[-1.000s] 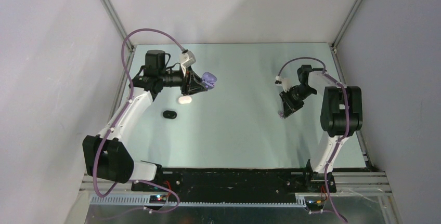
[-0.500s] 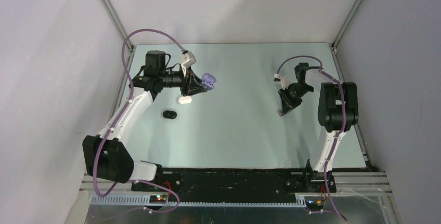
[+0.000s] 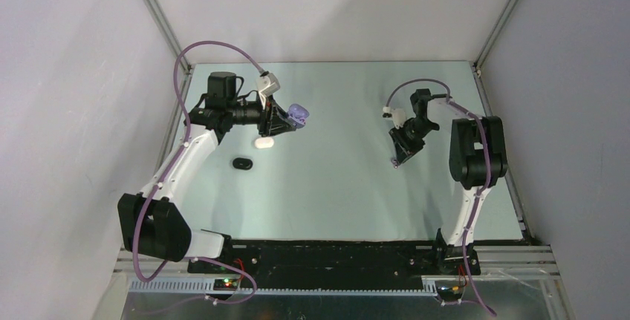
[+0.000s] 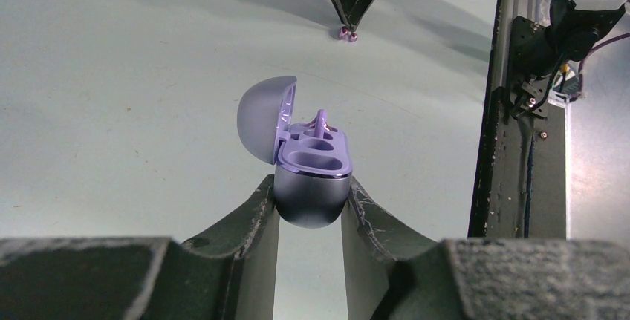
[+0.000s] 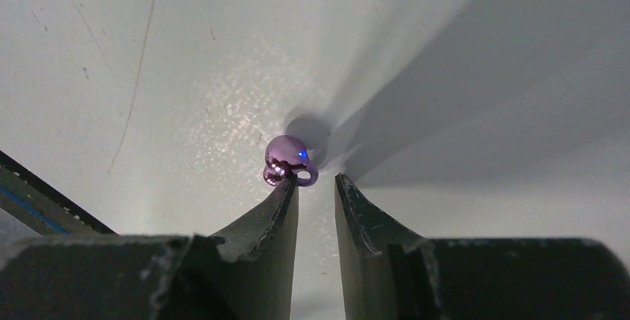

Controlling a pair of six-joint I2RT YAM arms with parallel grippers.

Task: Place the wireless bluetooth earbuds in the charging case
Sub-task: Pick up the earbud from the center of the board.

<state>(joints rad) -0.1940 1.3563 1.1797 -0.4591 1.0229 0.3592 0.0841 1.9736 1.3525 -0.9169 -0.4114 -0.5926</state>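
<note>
My left gripper (image 3: 292,118) is shut on the lavender charging case (image 4: 312,164), held above the table with its lid open. A small lavender piece (image 4: 320,121) sticks up from the case's far socket, and the near socket is empty. A lavender earbud (image 5: 288,155) lies on the table at the tip of my right gripper's left finger (image 5: 286,201). The right gripper (image 5: 317,180) points down at the table, open by a narrow gap with nothing in it. The left wrist view shows that earbud (image 4: 347,34) under the right gripper's tips (image 4: 348,21).
A white oval case (image 3: 263,142) and a black oval case (image 3: 241,163) lie on the table below the left gripper. The table's black front rail (image 4: 512,149) runs beside the right arm's base.
The right gripper has shifted left across the table and its jaws have parted a little. The left arm and the case have not moved.
</note>
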